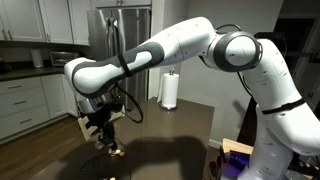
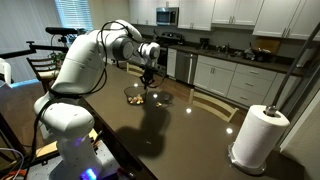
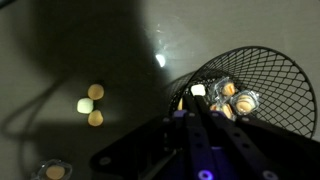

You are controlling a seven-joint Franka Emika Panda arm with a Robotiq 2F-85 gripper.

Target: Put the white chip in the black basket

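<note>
The basket [image 3: 262, 88] is black, an open criss-cross wire mesh. Inside it lie pale orange-tan pieces and one white bit [image 3: 198, 90]. On the dark brown, glossy surface [image 3: 60, 50] sit two small orange-tan bits [image 3: 90, 104] and a whitish one. The arm [image 2: 85, 60] is white with black joints. The paper towel roll [image 2: 258, 135] is white.

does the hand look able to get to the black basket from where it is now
Probably yes. In the wrist view the black basket sits just ahead of the hand, open side up, with only a few small pieces on the table around. In an exterior view the hand hangs just above the basket.
</note>
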